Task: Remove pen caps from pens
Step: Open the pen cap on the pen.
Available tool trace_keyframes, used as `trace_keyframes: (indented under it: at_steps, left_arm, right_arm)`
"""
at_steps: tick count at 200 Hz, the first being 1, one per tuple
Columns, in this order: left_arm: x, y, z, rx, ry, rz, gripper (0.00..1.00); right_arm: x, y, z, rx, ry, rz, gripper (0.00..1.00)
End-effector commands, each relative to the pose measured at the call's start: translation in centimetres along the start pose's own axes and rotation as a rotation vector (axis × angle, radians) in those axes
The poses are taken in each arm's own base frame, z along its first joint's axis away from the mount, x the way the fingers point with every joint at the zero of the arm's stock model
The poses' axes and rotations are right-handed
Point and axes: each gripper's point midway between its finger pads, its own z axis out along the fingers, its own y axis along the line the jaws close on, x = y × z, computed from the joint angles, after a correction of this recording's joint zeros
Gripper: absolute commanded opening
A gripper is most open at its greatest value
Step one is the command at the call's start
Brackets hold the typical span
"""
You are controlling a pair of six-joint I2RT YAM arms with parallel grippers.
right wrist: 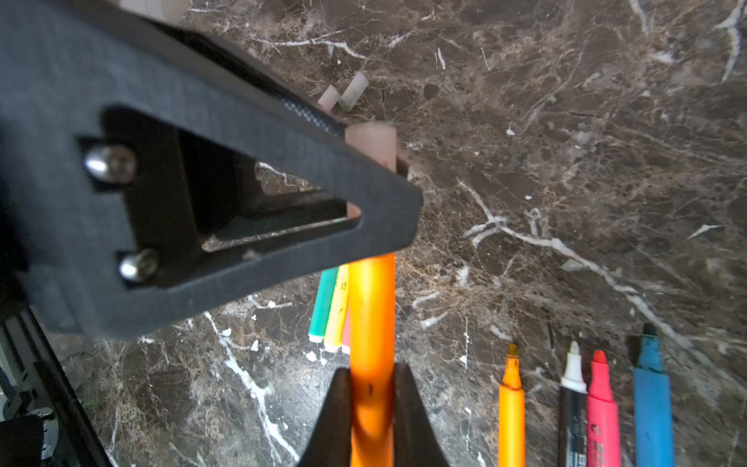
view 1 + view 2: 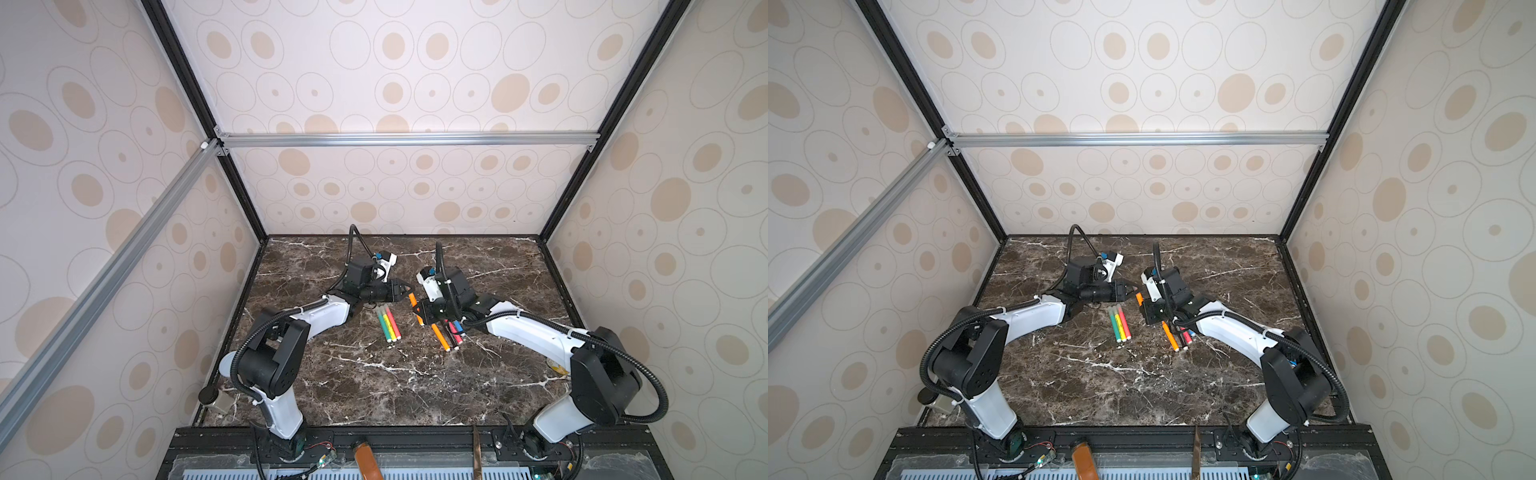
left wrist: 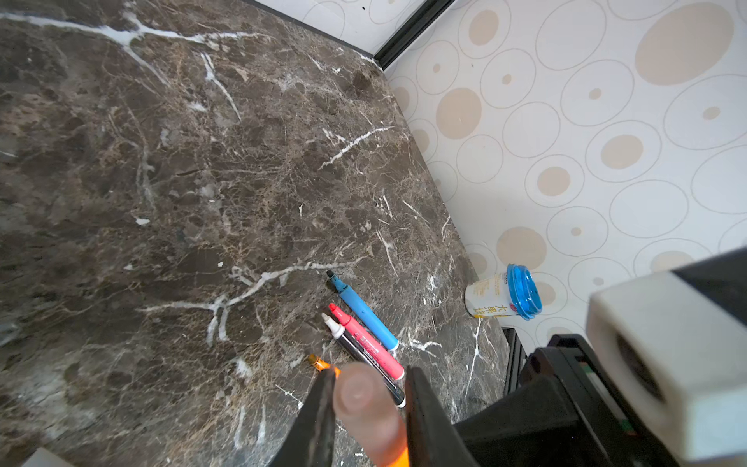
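On your marble table [image 2: 374, 386], the right gripper [image 1: 372, 374] is clamped on the orange pen [image 1: 372, 307] while the left gripper [image 3: 370, 374] is open around its pen cap [image 3: 364, 408], both between the arms. The blue-lidded cup [image 3: 491, 297] by the wall bears Chinese lettering. Print on the black pen [image 1: 572, 420] is unreadable. Two loose caps [image 1: 347, 93] lie side by side.

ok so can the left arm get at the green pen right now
Probably not yet: the left gripper is open around the cap of the orange pen in the right gripper. The green pen lies uncovered close by, so its way looks free after backing off.
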Motion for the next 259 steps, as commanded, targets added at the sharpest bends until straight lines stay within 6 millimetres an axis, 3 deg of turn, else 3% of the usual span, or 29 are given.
trace_keyframes:
  at_steps: [1, 43, 137, 219, 243, 259]
  left_arm:
    - [-1.6, -1.2, 0.4, 0.038, -0.032, 0.023, 0.34]
    - [-1.9, -1.3, 0.9, 0.045, -0.029, 0.021, 0.38]
    - [-2.2, -0.8, 1.6, 0.035, -0.036, 0.01, 0.36]
    - [-2.4, -1.3, 1.4, 0.052, -0.037, 0.015, 0.11]
    - [-2.5, -1.8, 1.3, 0.075, -0.041, 0.009, 0.09]
    - [-2.6, -2.1, 1.1, 0.088, -0.044, 0.006, 0.17]
  right_arm:
    - [-0.5, 0.8, -0.6, -0.029, -0.033, -0.014, 0.0]
    - [-0.2, 0.9, -0.4, -0.041, -0.027, -0.012, 0.0]
    - [0.3, 1.1, -0.1, -0.061, -0.014, -0.006, 0.0]
    - [0.4, 0.8, 0.1, -0.05, -0.013, -0.003, 0.0]
    - [0.3, 0.6, 0.1, -0.04, -0.02, 0.001, 0.0]
    - [0.3, 0.4, 0.1, -0.028, -0.025, 0.003, 0.0]
